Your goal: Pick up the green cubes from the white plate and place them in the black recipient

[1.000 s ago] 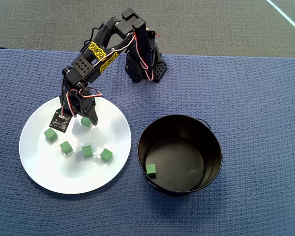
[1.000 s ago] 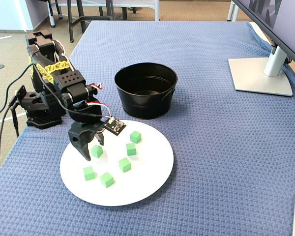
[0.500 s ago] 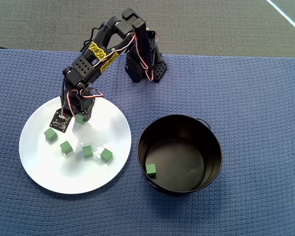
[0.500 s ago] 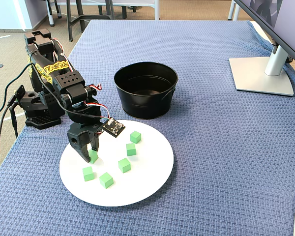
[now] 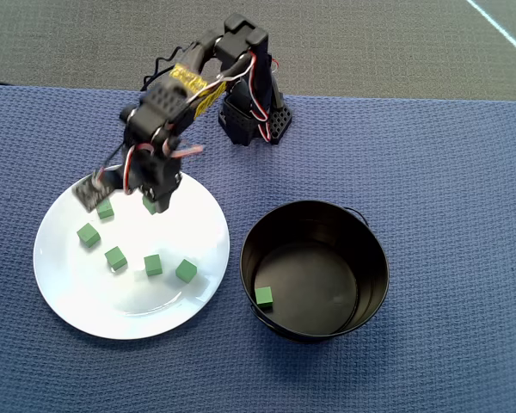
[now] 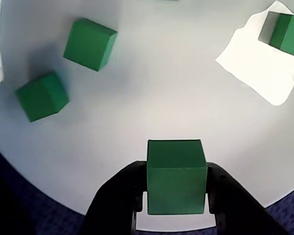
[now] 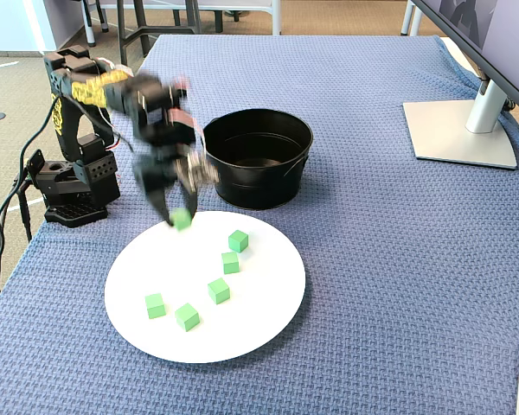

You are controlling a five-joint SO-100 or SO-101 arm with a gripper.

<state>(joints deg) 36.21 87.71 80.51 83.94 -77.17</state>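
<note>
My gripper (image 6: 176,188) is shut on one green cube (image 6: 176,176), a black finger pressed to each side of it. It hangs above the white plate's (image 7: 242,337) far edge, near the black recipient (image 7: 258,160); the overhead view shows the held cube (image 5: 150,205) over the plate's (image 5: 112,310) upper part. Several more green cubes (image 7: 218,290) lie spread on the plate, three of them in the wrist view (image 6: 89,43). One green cube (image 5: 263,297) lies inside the black recipient (image 5: 314,271).
The arm's base (image 5: 249,120) stands behind the plate on a blue woven cloth. A monitor foot (image 7: 458,130) sits at the far right of the fixed view. The cloth's left edge drops off beside the base, with cables hanging there.
The gripper shut on a cube on the plate, then rose with it and swung a little toward the black recipient. One more cube on the plate now shows from overhead.
</note>
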